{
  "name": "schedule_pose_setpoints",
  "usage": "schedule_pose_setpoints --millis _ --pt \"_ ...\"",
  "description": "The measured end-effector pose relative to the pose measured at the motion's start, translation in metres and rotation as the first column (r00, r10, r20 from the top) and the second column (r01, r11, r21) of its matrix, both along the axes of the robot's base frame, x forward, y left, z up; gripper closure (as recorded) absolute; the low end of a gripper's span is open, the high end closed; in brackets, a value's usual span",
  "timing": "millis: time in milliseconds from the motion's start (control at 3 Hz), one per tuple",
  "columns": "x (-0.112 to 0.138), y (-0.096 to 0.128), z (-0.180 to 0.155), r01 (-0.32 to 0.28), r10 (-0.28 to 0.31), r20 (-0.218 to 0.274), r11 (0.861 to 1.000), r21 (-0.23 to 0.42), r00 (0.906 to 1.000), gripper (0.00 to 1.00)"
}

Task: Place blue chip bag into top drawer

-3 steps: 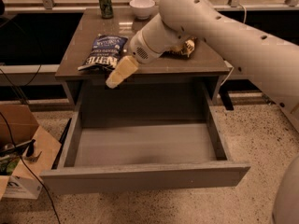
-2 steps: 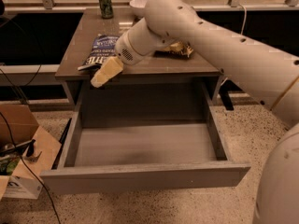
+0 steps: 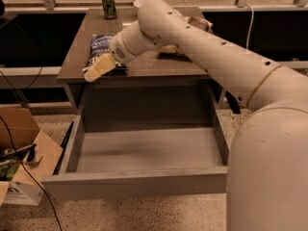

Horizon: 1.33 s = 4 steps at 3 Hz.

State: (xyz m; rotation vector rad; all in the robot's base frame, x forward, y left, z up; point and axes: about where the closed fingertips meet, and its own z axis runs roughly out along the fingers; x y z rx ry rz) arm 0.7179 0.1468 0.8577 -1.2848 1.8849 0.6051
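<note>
The arm has swung left along the front of the table (image 3: 159, 67), and the gripper (image 3: 99, 67) has gone with it: a second ago it hung off the bag's near right corner, and now it sits at the near end of the blue chip bag (image 3: 100, 46), low over the table's front left edge, with the tip pointing down and left. The bag itself has turned a little, it lies flat on the left part of the tabletop, just this side of the green can (image 3: 109, 4) at the back. Whether the gripper is released or clenched can't be told from this angle, and it's not clear it is touching the bag at all; nothing is being carried. Below, the top drawer (image 3: 144, 150) stands pulled right out, its grey floor bare and waiting. So the reading here is that the approach is closing in and the pick is about to start, with nothing grasped yet. Lifting the bag and lowering it into the drawer are both still to come, and the drop looks short, since the drawer lies right under the table's front edge
</note>
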Motion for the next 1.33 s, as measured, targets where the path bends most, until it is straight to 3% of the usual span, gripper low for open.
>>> schedule_pose_setpoints --millis 667,1333 --pt "0.024 -0.008 -0.012 0.065 -0.065 -0.011 0.997 0.031 0.9978 0.42" --pt "0.014 -0.034 -0.004 0.120 -0.121 0.014 0.992 0.048 0.9926 0.89"
